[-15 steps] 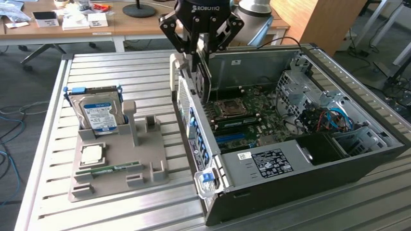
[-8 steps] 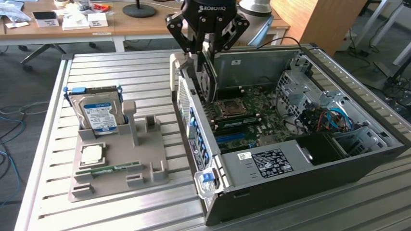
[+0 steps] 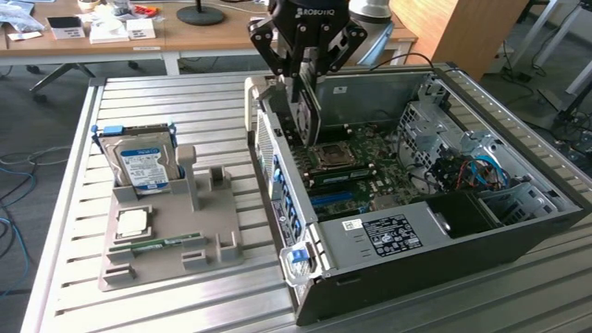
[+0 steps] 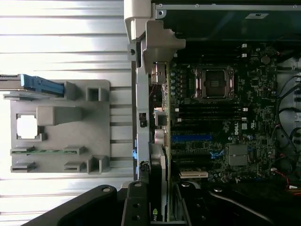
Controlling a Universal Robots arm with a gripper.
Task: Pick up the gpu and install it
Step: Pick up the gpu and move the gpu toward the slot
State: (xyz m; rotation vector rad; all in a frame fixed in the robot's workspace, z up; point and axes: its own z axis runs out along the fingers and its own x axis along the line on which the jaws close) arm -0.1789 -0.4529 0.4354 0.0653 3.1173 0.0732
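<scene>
Gripper [image 3: 303, 69] clenched on gpu [image 3: 307, 114]; card hung edge-down over motherboard [image 3: 375, 156] inside open computer case [image 3: 444, 260], near its rear wall

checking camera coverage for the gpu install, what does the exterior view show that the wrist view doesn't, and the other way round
Exterior view: the gripper clamped on the gpu, upright over the open case; the power supply label; desks behind. Wrist view: a green logo on the gpu's edge; a white slot on the motherboard. Both: the gpu, CPU socket and grey holder.
</scene>
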